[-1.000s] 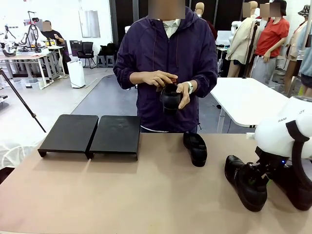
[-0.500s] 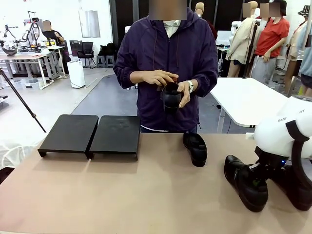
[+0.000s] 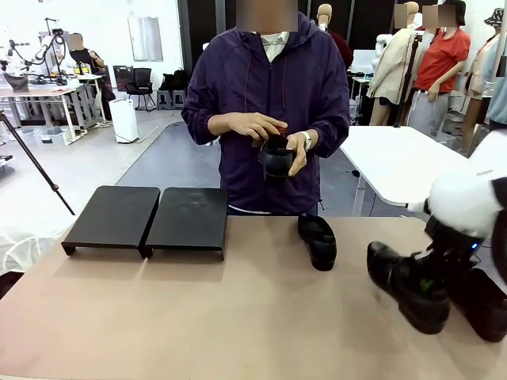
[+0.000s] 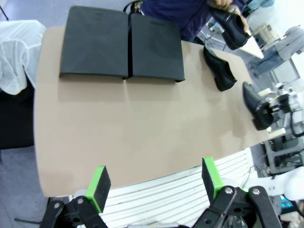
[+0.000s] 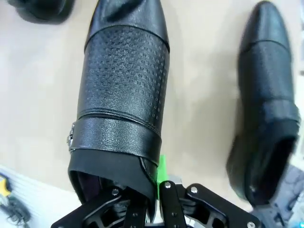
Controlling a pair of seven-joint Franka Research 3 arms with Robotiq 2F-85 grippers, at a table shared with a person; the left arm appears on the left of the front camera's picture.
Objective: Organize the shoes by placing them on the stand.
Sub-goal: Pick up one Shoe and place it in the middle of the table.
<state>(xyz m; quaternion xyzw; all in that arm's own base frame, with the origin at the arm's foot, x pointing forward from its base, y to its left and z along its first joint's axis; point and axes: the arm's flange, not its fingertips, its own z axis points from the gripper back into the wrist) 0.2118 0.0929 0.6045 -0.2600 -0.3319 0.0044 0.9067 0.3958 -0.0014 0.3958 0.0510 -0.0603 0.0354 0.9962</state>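
My right gripper (image 5: 153,185) has just clamped shut on the heel collar of the textured black shoe (image 5: 124,85), shifting it slightly at the table (image 3: 238,317) right side beside a second shoe (image 5: 268,95), well apart from the bare stand (image 3: 146,215), so the carry looks next; left gripper (image 4: 154,178) gapes wide.

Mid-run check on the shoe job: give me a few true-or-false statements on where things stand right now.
1. The right gripper is shut on the collar of the textured shoe. True.
2. One shoe already rests on the stand. False: no shoe is on it.
3. The person holds a fourth shoe in one hand. True.
4. The left gripper is clamped on a shoe. False: it is open and holds nothing.
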